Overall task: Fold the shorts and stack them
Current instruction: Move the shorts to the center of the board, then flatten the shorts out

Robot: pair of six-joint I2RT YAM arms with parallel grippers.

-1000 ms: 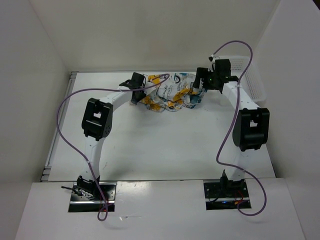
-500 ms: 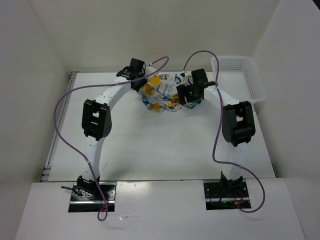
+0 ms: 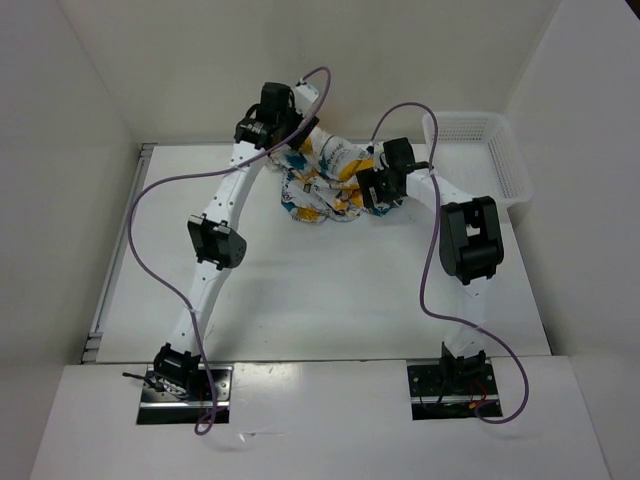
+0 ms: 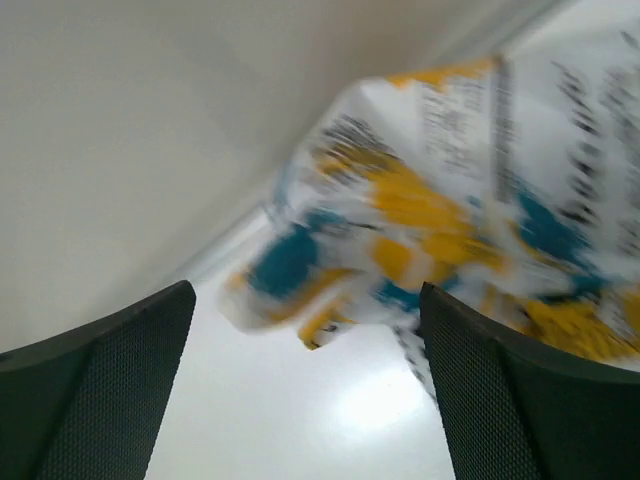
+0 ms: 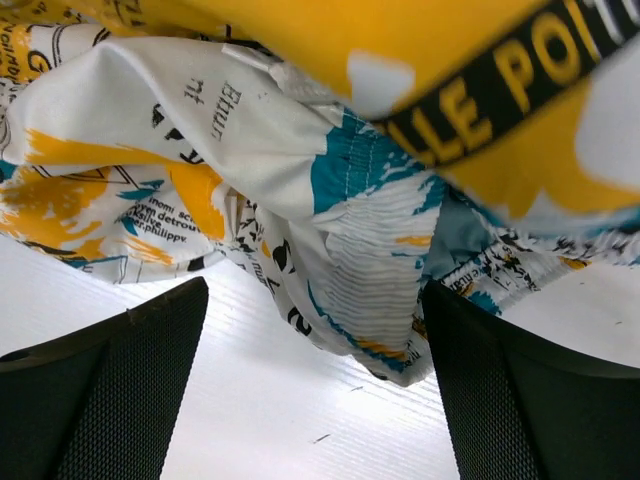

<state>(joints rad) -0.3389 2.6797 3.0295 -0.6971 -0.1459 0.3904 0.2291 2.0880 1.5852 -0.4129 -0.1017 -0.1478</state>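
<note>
The shorts are white with a crowded print of yellow-orange and teal-blue patches and small black lettering. One black band on them carries yellow capital letters. The basket is white mesh. The arms are white with black joints, their cables purple, the table white.

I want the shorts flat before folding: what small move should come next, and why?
Probably close the right gripper on the fabric lobe between its open fingers, ready to draw it outward. The shorts lie in a crumpled heap on the table, not flat, and the left gripper is open, holding nothing.
</note>
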